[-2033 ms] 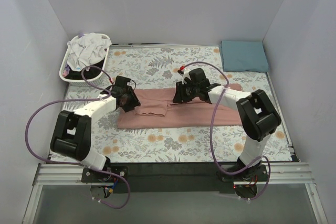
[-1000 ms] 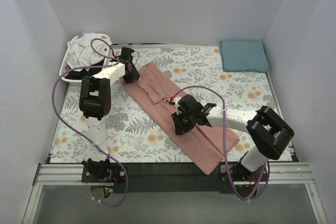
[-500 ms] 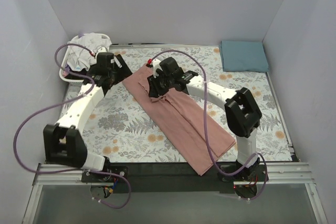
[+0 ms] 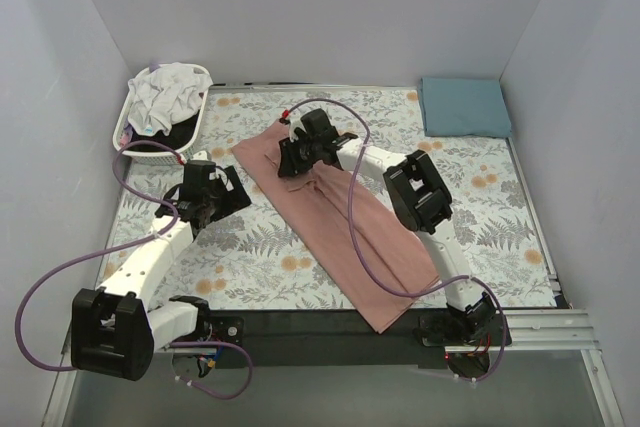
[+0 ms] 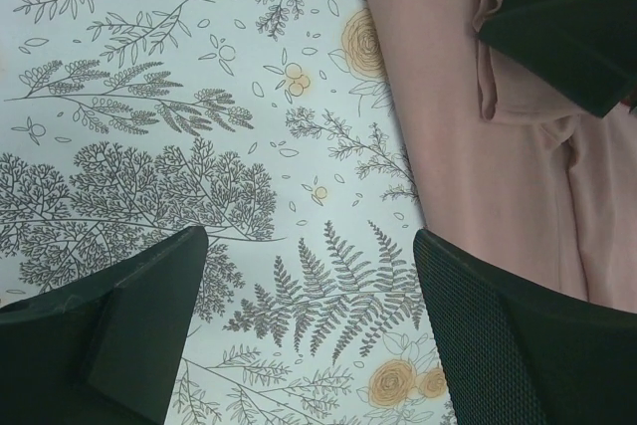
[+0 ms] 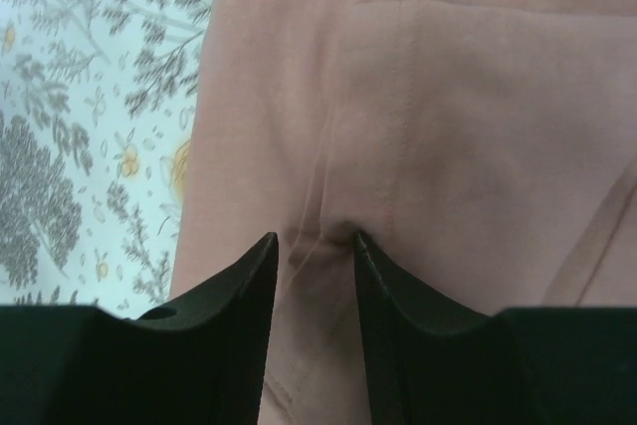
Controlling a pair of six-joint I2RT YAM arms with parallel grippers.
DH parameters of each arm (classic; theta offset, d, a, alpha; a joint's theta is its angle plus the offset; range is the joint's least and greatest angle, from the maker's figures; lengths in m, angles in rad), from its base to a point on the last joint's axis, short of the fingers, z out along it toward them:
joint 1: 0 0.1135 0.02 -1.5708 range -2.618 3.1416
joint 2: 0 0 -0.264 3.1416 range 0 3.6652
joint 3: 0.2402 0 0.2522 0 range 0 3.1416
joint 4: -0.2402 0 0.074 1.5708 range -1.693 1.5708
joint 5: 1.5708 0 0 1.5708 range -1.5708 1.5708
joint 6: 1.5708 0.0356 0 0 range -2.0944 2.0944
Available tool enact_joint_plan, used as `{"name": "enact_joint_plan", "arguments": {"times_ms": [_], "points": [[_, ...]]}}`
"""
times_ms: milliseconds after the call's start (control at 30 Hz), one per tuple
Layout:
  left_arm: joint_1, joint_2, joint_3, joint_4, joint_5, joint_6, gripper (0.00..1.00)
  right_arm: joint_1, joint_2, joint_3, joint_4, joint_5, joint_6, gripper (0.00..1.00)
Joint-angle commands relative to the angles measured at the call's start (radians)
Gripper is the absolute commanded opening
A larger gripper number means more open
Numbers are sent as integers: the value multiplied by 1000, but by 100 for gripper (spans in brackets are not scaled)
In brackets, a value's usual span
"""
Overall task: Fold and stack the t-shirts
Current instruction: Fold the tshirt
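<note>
Pink t-shirt (image 4: 322, 219), one, teal t-shirt (image 4: 465, 105), one

The pink t-shirt (image 4: 345, 227) is soft, matt knit cloth with fine stitched seams, creased where it bunches. The floral cloth (image 4: 260, 257) covering the counter is flat, matt printed fabric. At the far right corner the teal t-shirt (image 4: 465, 105) looks smooth and matt. The basket (image 4: 145, 153) at the far left corner is white slatted plastic. The left pincer (image 5: 311, 236) has matt black fingers (image 5: 488, 335), finely dimpled; the left arm (image 4: 150, 255) wears smooth white plastic.
</note>
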Motion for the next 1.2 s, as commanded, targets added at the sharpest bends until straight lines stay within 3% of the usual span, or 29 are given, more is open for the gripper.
{"name": "enact_joint_plan", "arguments": {"times_ms": [0,233,400,600,933,1167], "points": [[-1,-26,-29,82,13,32,84,-62,51,61,58,53,45,44],[-1,39,-12,79,-2,55,82,-214,126,142,61,138,131,44],[-1,49,-13,79,2,54,82,-265,130,210,60,76,132,45],[-1,69,-9,77,13,54,81,-266,24,170,61,1,77,46],[-1,83,-6,74,39,52,80,-266,-217,-86,66,-62,60,46],[-1,97,-3,77,50,49,80,-240,-525,-529,41,59,20,45]]}}
